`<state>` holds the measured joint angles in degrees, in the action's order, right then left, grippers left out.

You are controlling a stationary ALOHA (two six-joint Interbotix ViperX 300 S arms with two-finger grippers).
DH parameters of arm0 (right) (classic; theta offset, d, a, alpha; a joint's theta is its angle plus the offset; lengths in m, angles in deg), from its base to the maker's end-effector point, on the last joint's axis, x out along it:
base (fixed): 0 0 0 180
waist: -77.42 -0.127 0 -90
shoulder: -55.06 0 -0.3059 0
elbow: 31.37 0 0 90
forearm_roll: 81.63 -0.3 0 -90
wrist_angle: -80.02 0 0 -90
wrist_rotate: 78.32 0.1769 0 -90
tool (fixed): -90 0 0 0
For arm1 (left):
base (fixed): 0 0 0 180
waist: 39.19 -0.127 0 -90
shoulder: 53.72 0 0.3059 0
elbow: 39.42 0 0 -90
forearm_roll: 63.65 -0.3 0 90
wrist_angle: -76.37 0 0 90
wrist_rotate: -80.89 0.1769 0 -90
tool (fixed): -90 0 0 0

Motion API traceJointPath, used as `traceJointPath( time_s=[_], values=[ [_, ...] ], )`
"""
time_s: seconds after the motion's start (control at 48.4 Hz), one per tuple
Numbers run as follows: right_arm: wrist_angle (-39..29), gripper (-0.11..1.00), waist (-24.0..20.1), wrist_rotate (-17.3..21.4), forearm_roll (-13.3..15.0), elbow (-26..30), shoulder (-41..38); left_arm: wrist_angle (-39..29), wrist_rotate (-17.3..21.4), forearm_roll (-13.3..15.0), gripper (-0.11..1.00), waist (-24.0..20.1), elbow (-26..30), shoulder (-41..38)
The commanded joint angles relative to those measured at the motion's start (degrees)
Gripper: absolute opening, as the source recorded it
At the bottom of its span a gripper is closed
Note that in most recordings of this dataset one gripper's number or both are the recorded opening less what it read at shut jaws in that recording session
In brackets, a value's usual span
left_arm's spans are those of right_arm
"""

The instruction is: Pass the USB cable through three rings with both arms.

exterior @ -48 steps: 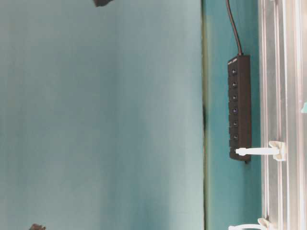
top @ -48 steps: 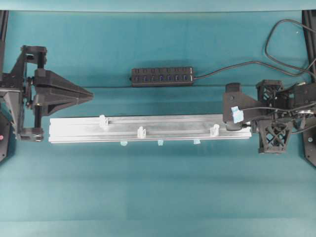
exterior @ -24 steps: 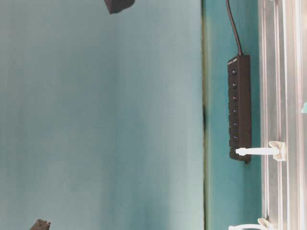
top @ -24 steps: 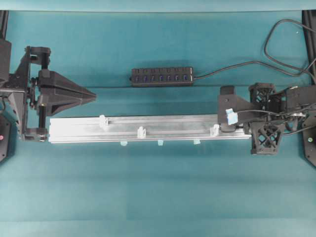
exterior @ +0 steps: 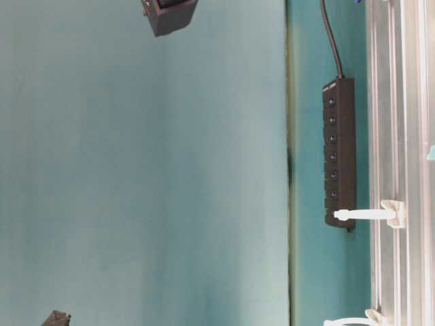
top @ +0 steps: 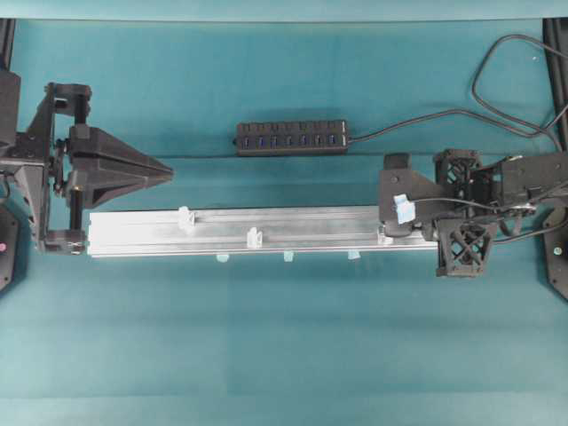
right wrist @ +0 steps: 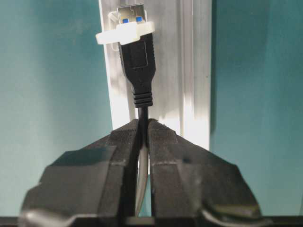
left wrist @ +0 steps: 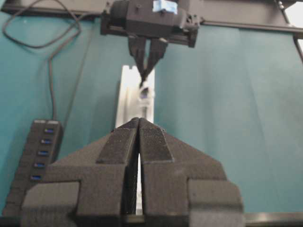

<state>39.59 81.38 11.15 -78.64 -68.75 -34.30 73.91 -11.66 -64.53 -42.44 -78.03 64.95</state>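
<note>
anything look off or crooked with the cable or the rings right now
Nothing stands out. The right gripper holds the USB cable straight, its metal tip poking through the first ring. The other rings stand upright on the rail. The left gripper waits shut and empty.

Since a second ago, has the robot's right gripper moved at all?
Yes. In the overhead view the right gripper has slid leftward along the silver rail, now covering the rightmost ring it earlier stood beside.

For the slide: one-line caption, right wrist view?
Right pincer feeds USB cable plug through first ring on rail.
</note>
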Motion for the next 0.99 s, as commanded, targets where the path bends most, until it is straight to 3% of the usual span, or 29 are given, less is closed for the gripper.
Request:
traceJointPath(
  time_s=[0.0, 0.372, 0.972],
  values=[
    [1.1, -0.08, 0.1, 0.3, -0.3, 0.8, 0.1, 0.6, -0.1, -0.2, 0.02, 0.0, 1.8, 0.2],
    [7.6, -0.08, 0.1, 0.8, -2.0, 0.7, -0.4, 3.9, -0.1, -0.2, 0.02, 0.0, 2.6, -2.2],
    [13.4, -0.09, 0.1, 2.5, -3.1, -0.7, -0.5, 10.0, -0.3, -0.2, 0.02, 0.4, 6.9, -15.4]
  ],
)
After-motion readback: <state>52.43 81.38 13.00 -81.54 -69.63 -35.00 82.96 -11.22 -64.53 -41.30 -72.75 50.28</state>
